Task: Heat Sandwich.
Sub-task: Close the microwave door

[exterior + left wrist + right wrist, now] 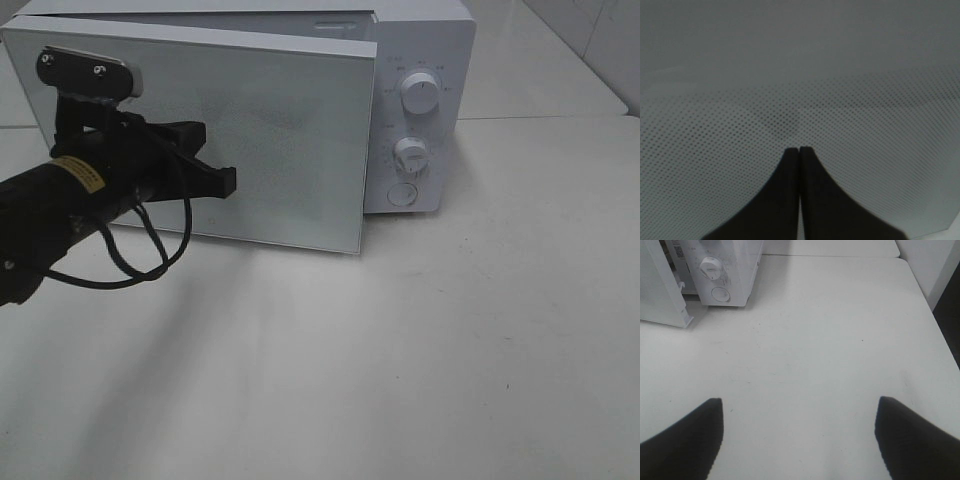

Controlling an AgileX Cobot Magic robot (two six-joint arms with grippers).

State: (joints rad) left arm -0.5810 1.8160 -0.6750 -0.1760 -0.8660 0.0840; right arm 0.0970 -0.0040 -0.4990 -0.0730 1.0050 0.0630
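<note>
- Well, the sandwich shows in none of the views; it may sit inside the microwave (430, 60) behind the door (290, 120), but the dotted glass hides whatever is in there.
- The microwave fills the upper middle of the high view. Its door hangs ajar, with the free edge standing out in front of the control panel.
- The left gripper (222, 181) comes in from the left of the frame, jaws pressed together with nothing between them. Its tips point at the middle of the door glass (the wrist view shows only mesh right ahead). Whether they touch the glass or stop just short, I cannot tell.
- The right gripper (800, 402) has its jaws spread wide with nothing between them, over bare table (450, 350) and well apart from the microwave.
- On the panel at the upper right are two knobs, the top knob (420, 93) above the lower knob (410, 153), with a round button (401, 194) below them.
- Judged as a bread sandwich, it should be light and soft. It would dent under a hard pinch, and the layers could slide or shed filling if it is tipped.
- The likely best hold is across two opposite crust edges, which are the firmest part. Close the jaws gently and keep it flat, not clamped top to bottom on the soft middle.
- The shut tips aimed at the glass look like a door push. That is only my reading.
</note>
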